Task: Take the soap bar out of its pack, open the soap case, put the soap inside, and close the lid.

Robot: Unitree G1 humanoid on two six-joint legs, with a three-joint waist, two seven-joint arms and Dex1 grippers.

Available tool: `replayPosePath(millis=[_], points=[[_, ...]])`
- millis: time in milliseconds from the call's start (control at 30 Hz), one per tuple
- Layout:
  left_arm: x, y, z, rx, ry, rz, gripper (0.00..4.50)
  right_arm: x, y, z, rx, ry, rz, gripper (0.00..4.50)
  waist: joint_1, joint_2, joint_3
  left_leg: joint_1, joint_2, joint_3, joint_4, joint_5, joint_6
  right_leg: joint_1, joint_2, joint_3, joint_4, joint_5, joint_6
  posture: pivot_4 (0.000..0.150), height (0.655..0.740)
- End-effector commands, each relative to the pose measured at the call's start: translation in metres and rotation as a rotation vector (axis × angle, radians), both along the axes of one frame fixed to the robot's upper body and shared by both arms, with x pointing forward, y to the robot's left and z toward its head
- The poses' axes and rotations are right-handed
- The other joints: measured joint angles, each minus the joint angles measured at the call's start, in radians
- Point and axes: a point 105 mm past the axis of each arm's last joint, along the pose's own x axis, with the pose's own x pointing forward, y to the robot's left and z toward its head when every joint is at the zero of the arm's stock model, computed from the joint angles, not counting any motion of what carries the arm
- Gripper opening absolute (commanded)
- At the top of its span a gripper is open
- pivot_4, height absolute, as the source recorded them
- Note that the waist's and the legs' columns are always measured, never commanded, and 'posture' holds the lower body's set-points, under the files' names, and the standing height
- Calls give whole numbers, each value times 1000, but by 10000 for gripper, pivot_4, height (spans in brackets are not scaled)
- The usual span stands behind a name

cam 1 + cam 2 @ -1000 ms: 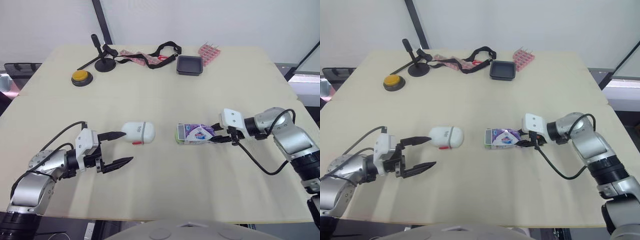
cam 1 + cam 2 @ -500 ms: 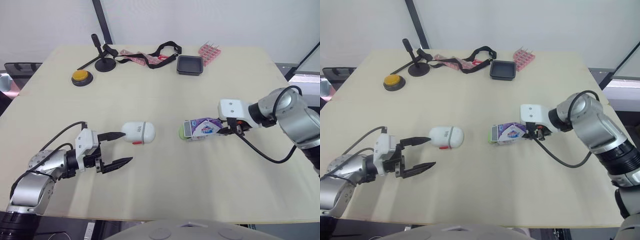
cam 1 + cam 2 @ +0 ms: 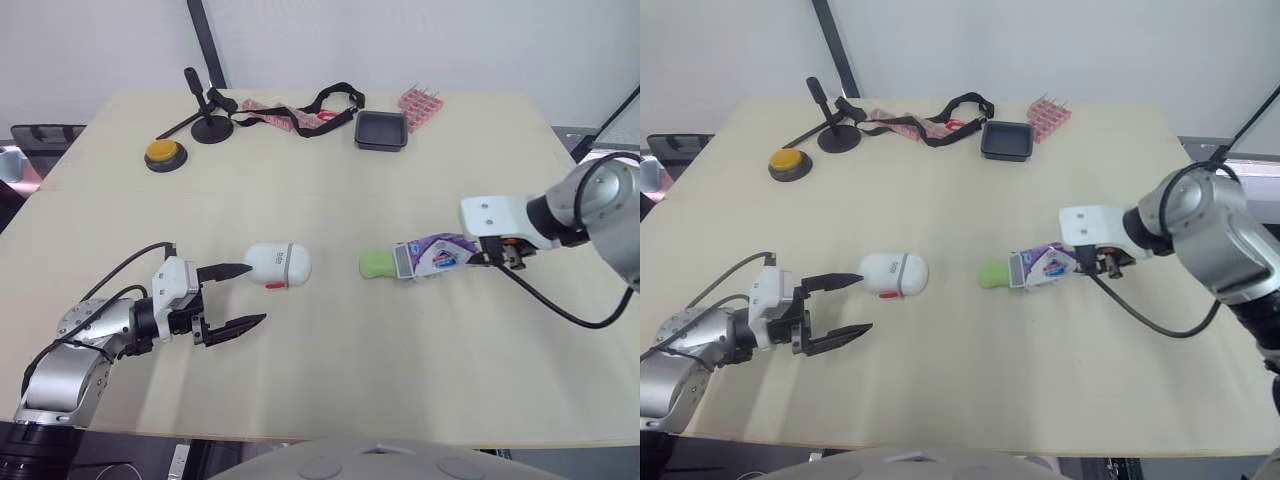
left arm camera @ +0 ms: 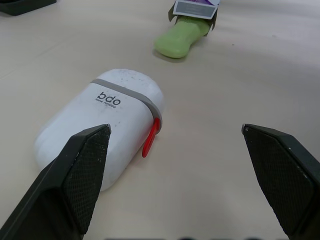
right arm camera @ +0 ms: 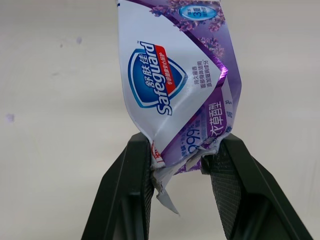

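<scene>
While seemingly half-out of pack (image 3: 437,256) — soap (image 3: 377,264)

Two robot arms, one at the left (image 3: 75,340) and one at the right (image 3: 600,205), are built of rounded silver-grey metal segments joined by black bands. Each ends in a white boxy wrist housing (image 3: 172,285). A thin black cable (image 3: 560,305) loops loosely from each arm to its wrist. The left gripper (image 3: 256,293) and right gripper (image 5: 181,150) each have two black tapered fingers (image 4: 75,185) with finely cross-hatched pads.
</scene>
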Motion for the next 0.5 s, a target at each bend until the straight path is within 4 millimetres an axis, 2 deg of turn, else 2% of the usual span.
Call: replayPosePath(millis=[33,233,367,500], points=[[2,0,3,4,-17,-12,45000,3,-19,22,43,-59,-81,15908,1,0,0,0,0,0,0,0,0,0,0,0,0,0,0,1500,7400],[4,1,3,7,-19,-14,45000,6,-58,27,82,-76,-255,15908,1,0,0,0,0,2,0,0,0,0,0,2,0,0,0,1500,7400],[5,2,4,7,-21,-11,45000,19,-73,27,357,-133,-478,15908,2,-1,-1,-1,0,3,0,0,0,1,0,2,0,0,0,1500,7400],[3,1,7,-29,-8,-13,45000,44,-97,19,587,-346,-787,15908,0,-1,-1,0,1,5,0,0,0,0,1,4,2,0,-1,1500,7400]])
